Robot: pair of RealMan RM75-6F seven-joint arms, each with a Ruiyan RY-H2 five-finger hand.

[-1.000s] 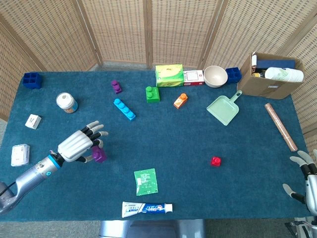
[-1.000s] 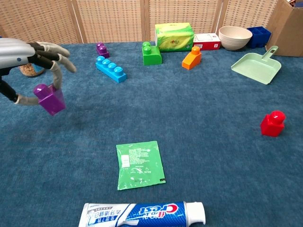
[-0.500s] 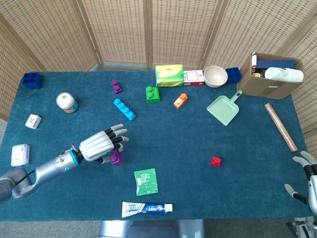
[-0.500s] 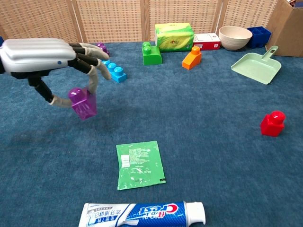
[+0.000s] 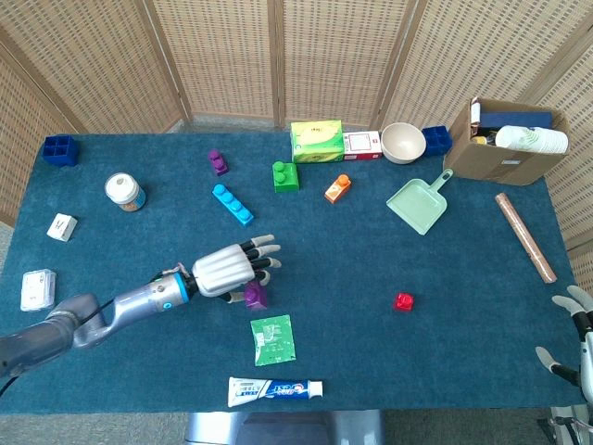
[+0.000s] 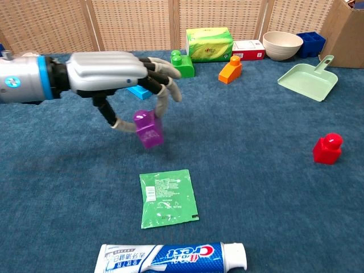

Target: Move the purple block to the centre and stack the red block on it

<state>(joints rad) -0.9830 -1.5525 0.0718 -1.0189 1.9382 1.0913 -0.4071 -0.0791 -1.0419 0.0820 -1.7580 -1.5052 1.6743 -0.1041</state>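
Observation:
My left hand (image 5: 232, 268) (image 6: 122, 77) pinches a purple block (image 5: 255, 296) (image 6: 148, 128) between thumb and a finger and holds it just above the blue tabletop, left of the middle. The other fingers are spread. A red block (image 5: 404, 301) (image 6: 328, 149) sits alone on the table to the right. My right hand (image 5: 573, 334) shows only at the lower right corner of the head view, fingers apart and holding nothing.
A green packet (image 5: 274, 339) (image 6: 167, 198) lies just below the held block and a toothpaste tube (image 5: 276, 389) (image 6: 170, 258) lies by the front edge. Further back are a second small purple block (image 5: 218, 162), a blue brick (image 5: 233, 204), green block (image 5: 285, 176), orange block (image 5: 337, 188) and dustpan (image 5: 419, 203).
My left hand has carried the purple block rightward toward the middle of the table, over about a second. The red block and the right hand have stayed put.

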